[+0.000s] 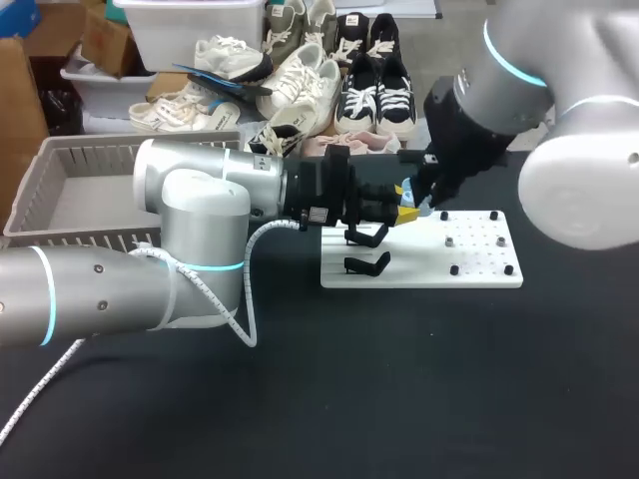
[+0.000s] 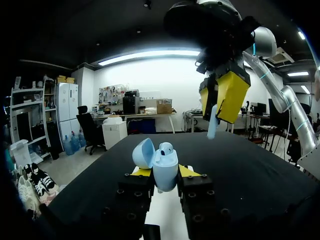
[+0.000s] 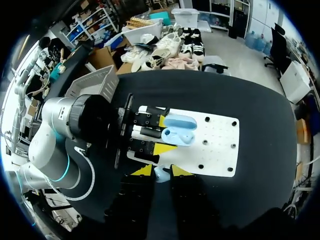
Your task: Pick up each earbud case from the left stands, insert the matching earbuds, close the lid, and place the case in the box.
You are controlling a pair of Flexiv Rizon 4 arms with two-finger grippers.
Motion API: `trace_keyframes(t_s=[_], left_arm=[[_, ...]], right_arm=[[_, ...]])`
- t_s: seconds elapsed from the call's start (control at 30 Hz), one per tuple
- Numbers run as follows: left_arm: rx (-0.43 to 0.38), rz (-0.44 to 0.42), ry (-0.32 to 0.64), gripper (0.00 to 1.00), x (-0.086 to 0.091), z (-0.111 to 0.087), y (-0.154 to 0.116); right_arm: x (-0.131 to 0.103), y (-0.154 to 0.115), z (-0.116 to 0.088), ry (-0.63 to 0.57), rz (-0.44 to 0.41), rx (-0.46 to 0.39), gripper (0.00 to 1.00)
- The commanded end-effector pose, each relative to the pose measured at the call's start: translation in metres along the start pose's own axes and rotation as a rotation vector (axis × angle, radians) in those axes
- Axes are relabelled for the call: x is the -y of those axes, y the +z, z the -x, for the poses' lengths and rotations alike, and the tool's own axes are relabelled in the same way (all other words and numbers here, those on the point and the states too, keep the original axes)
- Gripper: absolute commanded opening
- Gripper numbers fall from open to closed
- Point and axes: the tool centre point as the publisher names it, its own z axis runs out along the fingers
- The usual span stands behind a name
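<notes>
Case (image 2: 165, 170), pale blue, is pinched between the yellow tips of the left gripper (image 3: 163, 135), one tip on each flank, and is held over the nine o'clock half of the white board (image 1: 479, 264). Its lid (image 2: 144, 152) is swung open beside the body, and one earbud (image 2: 167, 147) sits in the body with its rounded head showing above the rim. Across the black table (image 1: 399, 399) from nine o'clock: a grey slatted basket (image 1: 60, 160) sits at the table's ten o'clock corner. The left arm (image 1: 190, 230) comes in from nine o'clock, passes in front of the basket's four o'clock corner and stretches level toward the board, with a white coiled cable (image 1: 235, 309) looping beneath it. Two black stands (image 1: 365, 236) sit along the board's nine o'clock edge, one at six o'clock of the other, both close under the left gripper. Just at the case's three o'clock the right gripper (image 2: 219, 100) points downward, its tips pressed onto a second earbud (image 2: 212, 125) whose pale stem hangs below them. That earbud is near the open case but apart from it. From the left wrist, the right gripper hangs ahead of and above the case. From the right wrist, lid and body lie side by side ahead of its own fingers. The right arm (image 1: 559, 150) enters from two o'clock. Small dark pegs (image 1: 454, 269) dot the board's three o'clock half.
</notes>
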Motion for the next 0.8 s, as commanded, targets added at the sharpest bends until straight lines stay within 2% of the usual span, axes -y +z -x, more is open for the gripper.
trace_keyframes(t_s=[0.03, 0.37, 0.8], left_arm=[[0.001, 0.003, 0.000, 0.00, 0.001, 0.000, 0.000], [0.001, 0.003, 0.000, 0.00, 0.001, 0.000, 0.000], [0.001, 0.003, 0.000, 0.00, 0.001, 0.000, 0.000]], right_arm=[[-0.001, 0.001, 0.009, 0.004, 0.007, 0.002, 0.00], [0.002, 0.013, 0.028, 0.017, 0.026, 0.001, 0.00], [0.007, 0.025, 0.034, 0.017, 0.057, -0.007, 0.00]])
